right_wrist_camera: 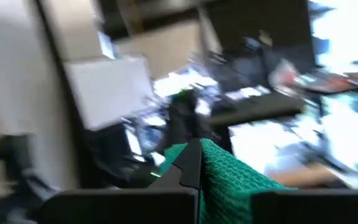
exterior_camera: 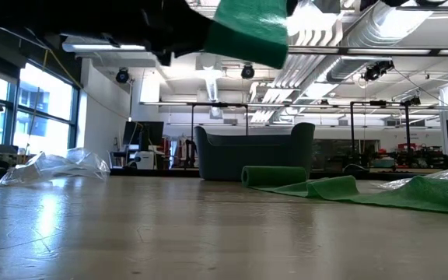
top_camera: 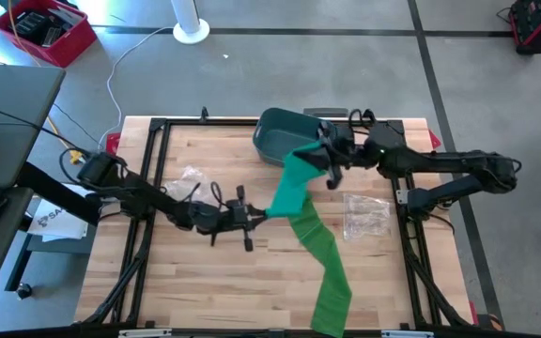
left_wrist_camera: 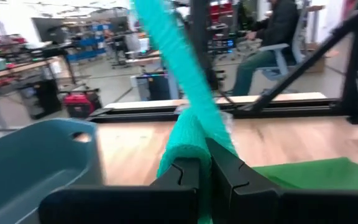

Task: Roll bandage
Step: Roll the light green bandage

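The left gripper (top_camera: 255, 217) pinches one corner of the long green woven bandage (top_camera: 301, 208); the right gripper (top_camera: 328, 161) clamps its upper end, stretching the cloth between them, another bandage lying below. Rolling seems barely begun; next, winding. The teal plastic bin (top_camera: 280, 136) crowds behind the right jaws; crinkled clear bags (top_camera: 365, 214) lie beside.

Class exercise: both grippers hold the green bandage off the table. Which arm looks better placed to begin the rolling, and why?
Probably the left. The left gripper pinches the bandage at its bunched end corner, well above the table. The right gripper clamps the upper edge near the bin, better suited to keeping tension.
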You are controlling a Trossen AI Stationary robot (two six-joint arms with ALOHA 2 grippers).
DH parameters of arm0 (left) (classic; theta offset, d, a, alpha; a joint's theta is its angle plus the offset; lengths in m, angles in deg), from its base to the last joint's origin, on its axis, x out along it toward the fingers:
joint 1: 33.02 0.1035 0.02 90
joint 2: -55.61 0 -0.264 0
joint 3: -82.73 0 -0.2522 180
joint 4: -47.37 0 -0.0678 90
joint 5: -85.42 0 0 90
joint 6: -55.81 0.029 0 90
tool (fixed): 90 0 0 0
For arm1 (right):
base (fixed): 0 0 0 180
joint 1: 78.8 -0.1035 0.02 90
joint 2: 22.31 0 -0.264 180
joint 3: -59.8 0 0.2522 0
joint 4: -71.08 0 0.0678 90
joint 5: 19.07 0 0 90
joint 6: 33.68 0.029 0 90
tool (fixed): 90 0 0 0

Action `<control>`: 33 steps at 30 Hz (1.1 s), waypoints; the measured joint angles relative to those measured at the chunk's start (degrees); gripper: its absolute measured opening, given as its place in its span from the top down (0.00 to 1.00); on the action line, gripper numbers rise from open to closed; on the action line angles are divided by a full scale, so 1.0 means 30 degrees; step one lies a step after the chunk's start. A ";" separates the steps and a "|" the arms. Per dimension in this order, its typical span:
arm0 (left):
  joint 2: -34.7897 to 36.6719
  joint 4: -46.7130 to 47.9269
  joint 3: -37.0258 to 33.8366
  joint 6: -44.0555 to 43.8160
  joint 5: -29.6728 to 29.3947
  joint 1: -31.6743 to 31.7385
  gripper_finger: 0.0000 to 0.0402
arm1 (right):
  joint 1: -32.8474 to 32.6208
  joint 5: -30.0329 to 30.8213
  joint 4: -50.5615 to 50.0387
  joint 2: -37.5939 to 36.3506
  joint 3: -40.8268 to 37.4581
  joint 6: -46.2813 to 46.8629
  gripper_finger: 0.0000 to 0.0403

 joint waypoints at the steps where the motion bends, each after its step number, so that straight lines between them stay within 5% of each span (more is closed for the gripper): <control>1: -0.0165 -0.0004 0.0254 -0.0005 0.0223 -0.0034 1.00 | 0.0280 0.0258 -0.0686 0.0010 0.0000 -0.0184 1.00; 13: -0.0256 -0.0339 0.1408 -0.0840 0.3375 -0.0310 1.00 | 0.1088 -0.1003 -0.2942 0.3261 0.0015 -0.0762 0.98; 26: -0.0256 -0.0291 0.1553 -0.1013 0.4057 -0.0509 1.00 | 0.1289 -0.1517 -0.5578 0.6072 0.0015 -0.1128 0.58; 33: -0.0256 -0.0161 0.1553 -0.1395 0.3982 -0.0514 1.00 | 0.1289 -0.3945 -0.6343 0.5465 0.0015 -0.1356 0.53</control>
